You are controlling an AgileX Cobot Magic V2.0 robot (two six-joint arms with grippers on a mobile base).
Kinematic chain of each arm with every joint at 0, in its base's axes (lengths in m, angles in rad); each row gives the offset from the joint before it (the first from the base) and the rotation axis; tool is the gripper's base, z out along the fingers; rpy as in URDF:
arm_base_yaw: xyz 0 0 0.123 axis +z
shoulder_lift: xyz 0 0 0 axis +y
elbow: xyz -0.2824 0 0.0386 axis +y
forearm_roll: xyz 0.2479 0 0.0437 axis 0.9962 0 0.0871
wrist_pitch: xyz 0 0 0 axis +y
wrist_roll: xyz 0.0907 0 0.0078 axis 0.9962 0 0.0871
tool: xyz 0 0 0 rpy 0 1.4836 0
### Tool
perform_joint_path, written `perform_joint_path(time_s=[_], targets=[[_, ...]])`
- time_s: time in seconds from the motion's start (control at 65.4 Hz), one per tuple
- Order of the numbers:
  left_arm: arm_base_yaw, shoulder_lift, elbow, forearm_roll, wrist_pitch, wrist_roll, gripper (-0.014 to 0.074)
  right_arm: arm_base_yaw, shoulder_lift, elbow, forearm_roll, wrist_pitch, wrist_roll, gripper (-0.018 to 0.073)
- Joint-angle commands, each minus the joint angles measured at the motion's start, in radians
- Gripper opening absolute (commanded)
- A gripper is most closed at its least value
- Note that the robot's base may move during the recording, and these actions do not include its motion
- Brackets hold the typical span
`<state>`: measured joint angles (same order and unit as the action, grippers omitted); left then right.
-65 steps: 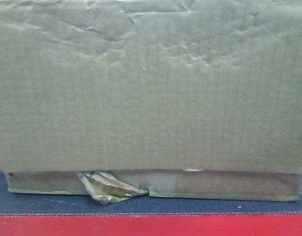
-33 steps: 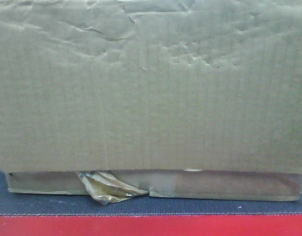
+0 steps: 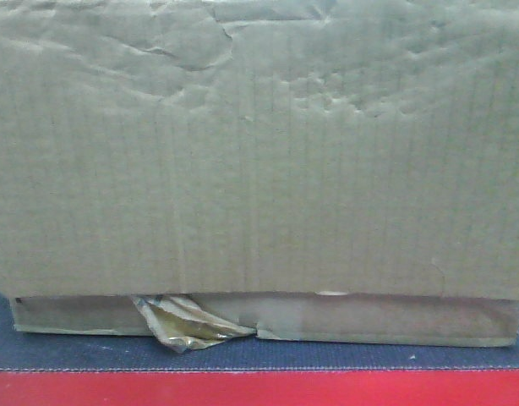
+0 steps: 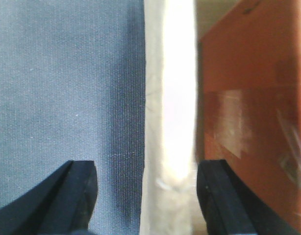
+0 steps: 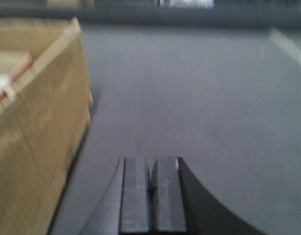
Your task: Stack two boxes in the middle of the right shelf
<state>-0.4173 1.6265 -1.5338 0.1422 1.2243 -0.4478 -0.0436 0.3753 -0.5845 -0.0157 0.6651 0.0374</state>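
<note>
Left gripper [image 4: 145, 171]: fingers wide apart, holding nothing, just beside box [image 3: 259, 169], likely ready to press its side. Box sits at front edge of grey deck [image 3: 73, 351], behind red beam [image 3: 259, 387], not yet lifted. Right gripper [image 5: 150, 171]: fingers pressed together, empty, at box's other side.

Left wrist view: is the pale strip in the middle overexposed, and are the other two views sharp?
Left wrist view: yes, the pale strip is blown out to white; tape on the box glares. Front view: dim, greenish, fairly sharp. Right wrist view: blurred throughout.
</note>
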Motion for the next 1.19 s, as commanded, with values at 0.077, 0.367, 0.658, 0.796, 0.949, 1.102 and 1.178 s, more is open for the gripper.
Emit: perform_joint_path(time_s=[0.077, 0.367, 0.658, 0.796, 0.949, 1.102, 1.178], targets=[[0.003, -0.005, -0.002, 0.001, -0.003, 0.0, 0.0349, -0.003, 0.183, -0.132, 0.002, 0.162, -0.002, -0.0163], [0.003, -0.005, -0.002, 0.001, -0.003, 0.0, 0.0349, -0.003, 0.357, -0.156, 0.046, 0.157, 0.038, -0.0163], [0.003, -0.005, -0.002, -0.001, -0.003, 0.0, 0.0349, -0.003, 0.715, -0.461, 0.041, 0.374, 0.136, -0.016], [0.003, -0.005, -0.002, -0.001, -0.003, 0.0, 0.0349, 0.02, 0.841, -0.659, 0.027, 0.434, 0.163, -0.016], [0.003, -0.005, -0.002, -0.001, -0.003, 0.0, 0.0349, 0.118, 0.961, -0.871, -0.004, 0.523, 0.187, -0.016], [0.003, -0.005, -0.002, -0.001, -0.003, 0.0, 0.0349, 0.212, 1.079, -1.035, -0.004, 0.556, 0.187, -0.0157], [0.003, -0.005, -0.002, -0.001, -0.003, 0.0, 0.0349, 0.241, 1.132, -1.097, -0.004, 0.556, 0.189, -0.0091]])
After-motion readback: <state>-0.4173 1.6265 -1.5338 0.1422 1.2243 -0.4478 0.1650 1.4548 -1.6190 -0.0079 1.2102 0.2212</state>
